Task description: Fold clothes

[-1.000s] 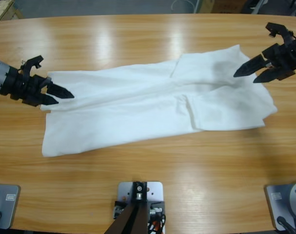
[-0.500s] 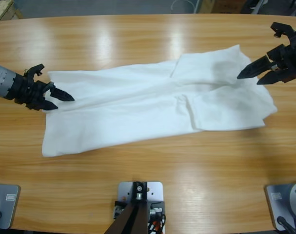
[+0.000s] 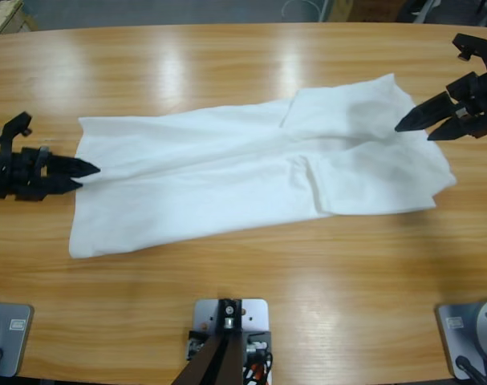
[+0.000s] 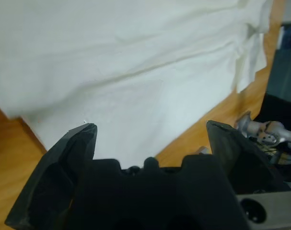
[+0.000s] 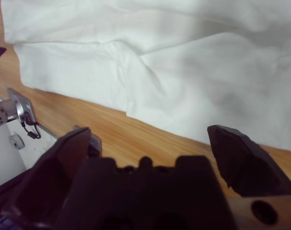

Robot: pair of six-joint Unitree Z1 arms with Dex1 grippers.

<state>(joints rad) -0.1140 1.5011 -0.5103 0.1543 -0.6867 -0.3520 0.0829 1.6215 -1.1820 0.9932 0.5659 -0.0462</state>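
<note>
A plain white short-sleeved T-shirt of thin soft fabric (image 3: 251, 172) is lying spread lengthwise across the middle of a long, glossy wooden table (image 3: 251, 289), its body stretching toward the left side of the high view and its folded-in sleeve end resting toward the right. The cloth is lying mostly flat, with soft creases running along its length and a doubled-over flap showing near its centre.

At the left edge of the high view, the left arm's black two-jawed gripper (image 3: 81, 168) is pointing at the shirt's left hem, its tips sitting at the edge of the fabric. In the left wrist view that gripper (image 4: 150, 132) is standing with its jaws spread wide and nothing between them, the white cloth (image 4: 135, 67) filling the scene beyond and bare wood showing to either side.

At the right edge, the right arm's black gripper (image 3: 415, 128) is hovering just beside the shirt's right border, jaws parted and holding nothing. The right wrist view is showing the same gripper (image 5: 150, 136) with jaws apart above the tabletop, facing the shirt's creased lower edge (image 5: 150, 72).
</note>
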